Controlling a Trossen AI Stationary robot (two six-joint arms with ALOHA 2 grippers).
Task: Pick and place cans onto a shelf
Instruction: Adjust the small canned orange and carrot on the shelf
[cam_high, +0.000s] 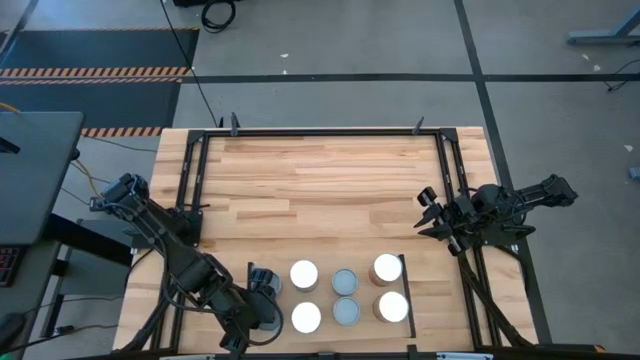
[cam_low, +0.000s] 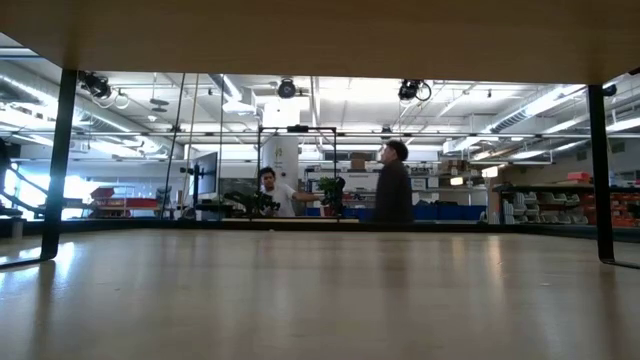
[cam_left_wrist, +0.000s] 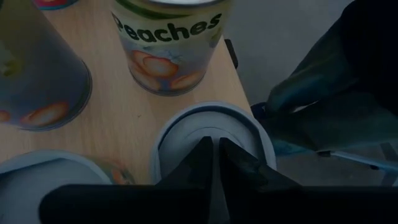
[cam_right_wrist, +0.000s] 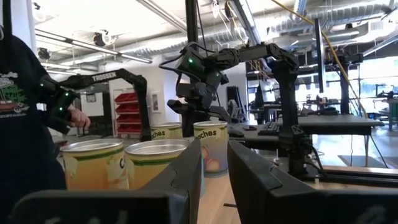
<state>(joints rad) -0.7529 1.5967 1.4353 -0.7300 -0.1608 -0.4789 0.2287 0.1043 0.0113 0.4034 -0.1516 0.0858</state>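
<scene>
In the high view my left gripper (cam_high: 262, 292) sat in the lower left of the frame, at the left edge of the shelf (cam_high: 325, 296), a light-wood panel along the bottom middle of the picture with a thin black rail on either side. My left fingers (cam_left_wrist: 239, 171) were pressed together with no gap, hanging over the grey lid of one can (cam_left_wrist: 211, 127) and gripping nothing. Just past it stood a can labelled Peaches (cam_left_wrist: 168, 43) and a neighbouring can (cam_left_wrist: 37, 68). From above, the cans (cam_high: 345, 296) stood upright in two rows on the shelf: grey-topped ones at the far left, then white-topped ones, two more grey-topped ones, and white-topped ones (cam_high: 304, 274) at the right. My right gripper (cam_high: 428, 216) waited at the middle right of the frame, well apart from the cans, its fingers (cam_right_wrist: 249, 177) parted with empty space between them. Its wrist camera looked across the cans toward my left arm (cam_right_wrist: 205, 74), and a person's hand (cam_right_wrist: 78, 117) showed beyond the table.
</scene>
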